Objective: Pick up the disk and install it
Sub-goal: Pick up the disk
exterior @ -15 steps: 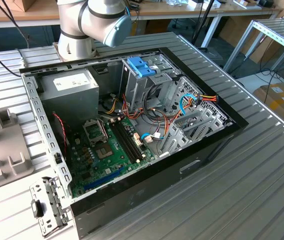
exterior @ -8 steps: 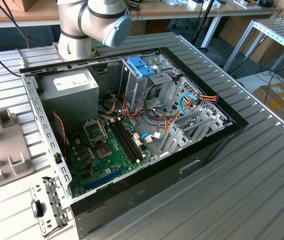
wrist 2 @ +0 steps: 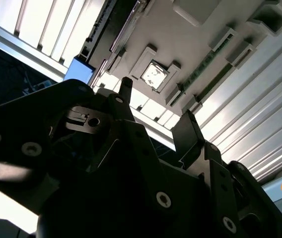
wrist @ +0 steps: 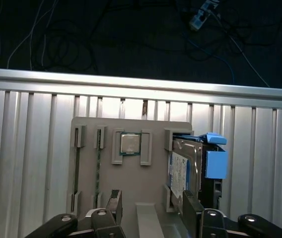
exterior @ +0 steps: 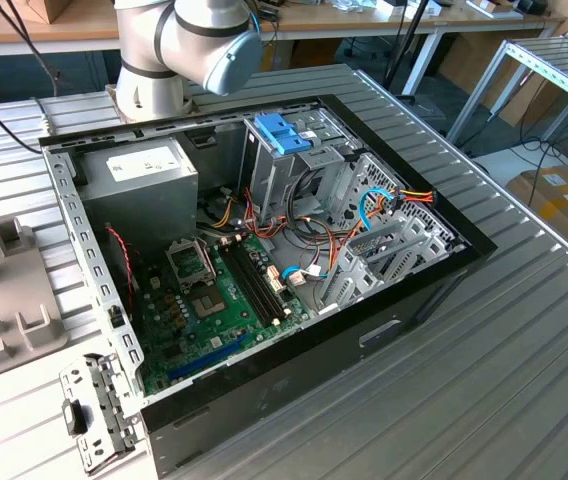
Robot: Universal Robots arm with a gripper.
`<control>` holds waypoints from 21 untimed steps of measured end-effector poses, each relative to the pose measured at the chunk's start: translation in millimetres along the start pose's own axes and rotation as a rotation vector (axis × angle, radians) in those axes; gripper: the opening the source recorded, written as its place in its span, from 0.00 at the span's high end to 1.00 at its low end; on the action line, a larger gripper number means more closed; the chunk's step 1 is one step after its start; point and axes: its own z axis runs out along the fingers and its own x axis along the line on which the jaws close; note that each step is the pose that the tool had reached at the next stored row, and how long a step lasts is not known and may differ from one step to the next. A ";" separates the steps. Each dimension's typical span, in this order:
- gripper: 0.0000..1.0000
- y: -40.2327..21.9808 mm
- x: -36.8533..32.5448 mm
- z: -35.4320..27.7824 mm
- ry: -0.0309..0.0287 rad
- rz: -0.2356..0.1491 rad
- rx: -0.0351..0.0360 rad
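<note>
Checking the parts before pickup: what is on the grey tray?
The disk stands on edge in a slot, a square chip lies beside it. The gripper covers part of the tray.

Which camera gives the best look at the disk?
The first wrist view. There the disk stands on edge in a grey holder, its metal face and blue rails plain. The second wrist view catches what is likely one blue corner of it. The exterior view looks at the computer case instead.
</note>
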 end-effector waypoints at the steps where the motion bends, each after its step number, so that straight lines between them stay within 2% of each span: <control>1: 0.40 -0.1 -0.6 0.1 0.0000 0.000 -0.0001; 21: 0.40 -0.7 -9.7 4.0 0.0001 0.000 -0.0001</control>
